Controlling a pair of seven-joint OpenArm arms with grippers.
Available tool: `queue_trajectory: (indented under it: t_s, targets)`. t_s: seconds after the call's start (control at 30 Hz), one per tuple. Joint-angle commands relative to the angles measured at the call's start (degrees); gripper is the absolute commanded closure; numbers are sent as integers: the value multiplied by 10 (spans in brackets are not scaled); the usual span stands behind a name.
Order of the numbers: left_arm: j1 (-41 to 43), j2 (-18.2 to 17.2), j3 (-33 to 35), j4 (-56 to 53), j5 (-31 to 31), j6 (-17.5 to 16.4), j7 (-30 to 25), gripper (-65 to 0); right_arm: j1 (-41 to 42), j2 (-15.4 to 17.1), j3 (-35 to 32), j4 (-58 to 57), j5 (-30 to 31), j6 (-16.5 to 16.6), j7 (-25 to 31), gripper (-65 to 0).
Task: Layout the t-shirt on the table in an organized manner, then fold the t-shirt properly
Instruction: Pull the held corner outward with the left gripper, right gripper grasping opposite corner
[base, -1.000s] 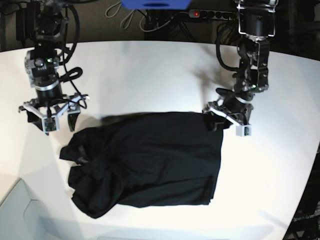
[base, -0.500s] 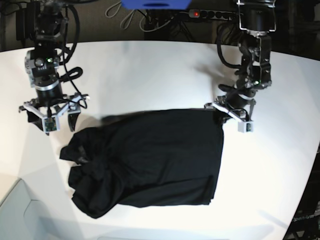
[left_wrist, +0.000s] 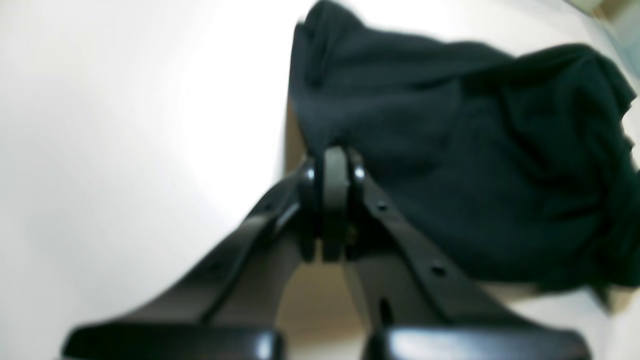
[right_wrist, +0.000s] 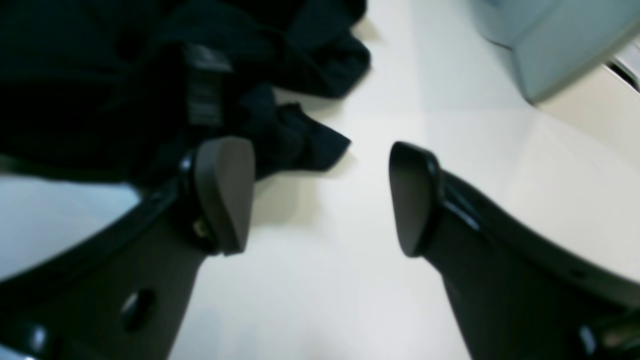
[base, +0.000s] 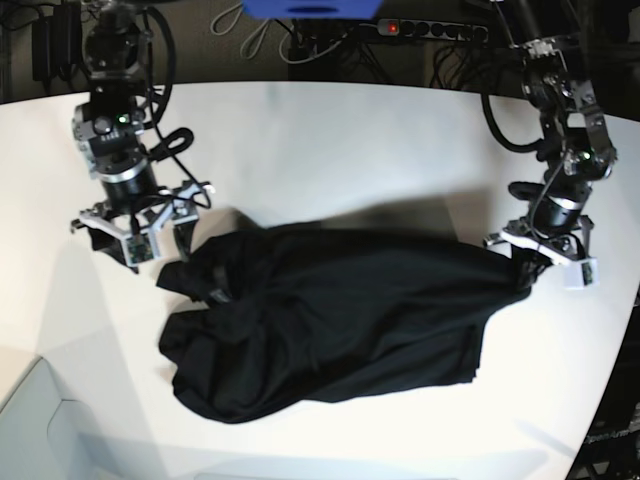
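The black t-shirt (base: 330, 310) lies crumpled on the white table (base: 320, 140), pulled out wide toward the right of the base view. My left gripper (base: 528, 262) is at the shirt's right corner, shut on the cloth. In the left wrist view its pads (left_wrist: 335, 200) meet, with the t-shirt (left_wrist: 450, 150) running away from the tips. My right gripper (base: 135, 238) stands open at the bunched left end. In the right wrist view the right gripper (right_wrist: 320, 195) has bare table between its fingers, and the t-shirt (right_wrist: 125, 75) lies just past one pad (right_wrist: 225, 190).
A pale grey bin (base: 40, 430) sits at the table's near left corner and shows as a grey box (right_wrist: 550, 45) in the right wrist view. Behind the table lie a power strip (base: 420, 30), cables and a blue object (base: 310, 8). The table's curved edge (base: 615, 360) is close to the left gripper.
My left gripper shut on the shirt's corner and pulled it to the right in the base view, stretching and dragging the shirt. My right arm moved right, closer to the bunched end.
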Motion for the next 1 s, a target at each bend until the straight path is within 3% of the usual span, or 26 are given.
queue_trajectory:
  t_s: [0.0, 0.23, 0.47, 0.83, 0.97]
  targets:
    - [-8, -6, -11, 19, -6, -3, -14, -2, -1, 4, -15, 4, 4, 1, 14, -433]
    - [-7, -6, -25, 23, -6, -3, -12, -2, -12, -14, -90, -37, 4, 1, 17, -430]
    - [-3, -2, -25, 22, -3, -3, -12, -2, 11, -59, -114, -97, 4, 1, 19, -429]
    - [4, -5, -25, 22, -2, -3, -12, -2, 68, -73, -122, -159, 4, -1, 19, -427]
    - [4, -6, -25, 21, -2, -3, -12, -2, 72, -73, -123, -169, 4, -2, 20, -355]
